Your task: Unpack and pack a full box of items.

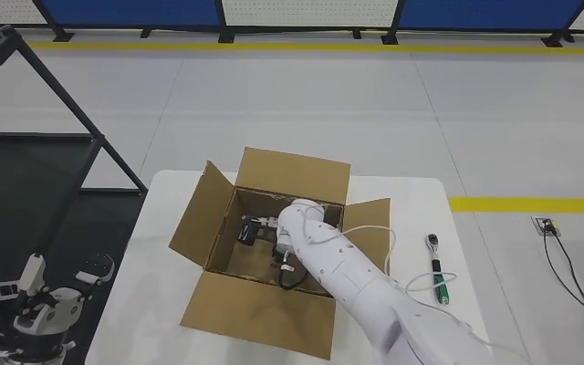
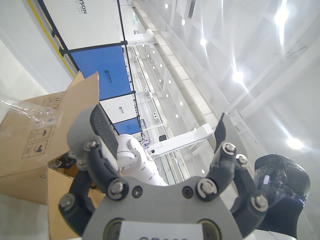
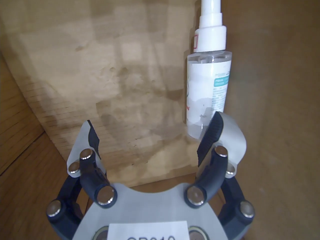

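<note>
Now the right gripper (image 3: 153, 123) sits released inside the box (image 1: 290, 173) beside a spray bottle (image 3: 208, 86); left gripper (image 2: 160, 116) released too.

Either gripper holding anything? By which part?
Nothing held. Right gripper sits open in the box, spray bottle beside it, ungripped; left gripper open, empty.

Large industrial hall, test-floor type. Pale coated floor (image 1: 274, 100) with yellow lane tape (image 1: 274, 46) at 12 o'clock, another strip at 3 o'clock. Blue and white partition panels (image 1: 128, 11) on black frames at 12 o'clock. High ceiling (image 2: 262, 38) with rows of lights (image 2: 237, 76). Floor socket (image 1: 546, 226) at 3 o'clock.
</note>
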`<action>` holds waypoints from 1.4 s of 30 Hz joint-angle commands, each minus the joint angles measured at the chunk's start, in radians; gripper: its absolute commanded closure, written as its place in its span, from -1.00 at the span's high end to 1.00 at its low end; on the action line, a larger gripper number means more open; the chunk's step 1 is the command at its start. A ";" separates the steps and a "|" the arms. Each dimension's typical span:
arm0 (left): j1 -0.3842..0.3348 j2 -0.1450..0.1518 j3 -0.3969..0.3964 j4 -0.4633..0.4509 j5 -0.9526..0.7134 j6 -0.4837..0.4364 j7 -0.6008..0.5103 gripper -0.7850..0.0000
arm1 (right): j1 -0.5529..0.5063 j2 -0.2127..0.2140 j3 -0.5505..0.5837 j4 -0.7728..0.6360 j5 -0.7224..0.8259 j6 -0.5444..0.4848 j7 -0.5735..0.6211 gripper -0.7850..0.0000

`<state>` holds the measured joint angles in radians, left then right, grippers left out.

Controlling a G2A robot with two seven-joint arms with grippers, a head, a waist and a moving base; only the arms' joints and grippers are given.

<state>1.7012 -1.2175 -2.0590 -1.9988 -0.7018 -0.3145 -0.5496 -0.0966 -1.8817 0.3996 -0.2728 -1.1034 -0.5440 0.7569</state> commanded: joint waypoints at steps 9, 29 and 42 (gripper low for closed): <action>0.002 -0.002 -0.004 0.002 -0.004 -0.004 -0.004 1.00 | 0.001 -0.027 -0.009 0.036 -0.044 0.071 -0.037 1.00; -0.004 -0.005 -0.007 0.007 0.000 0.002 -0.004 1.00 | 0.016 -0.053 0.011 0.098 -0.029 -0.047 0.003 1.00; -0.011 -0.006 -0.004 0.005 0.005 0.008 0.003 1.00 | 0.012 -0.063 0.015 0.105 -0.045 -0.004 -0.017 0.40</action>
<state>1.6904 -1.2235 -2.0626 -1.9930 -0.6976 -0.3070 -0.5470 -0.0832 -1.9439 0.4146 -0.1680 -1.1486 -0.5460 0.7346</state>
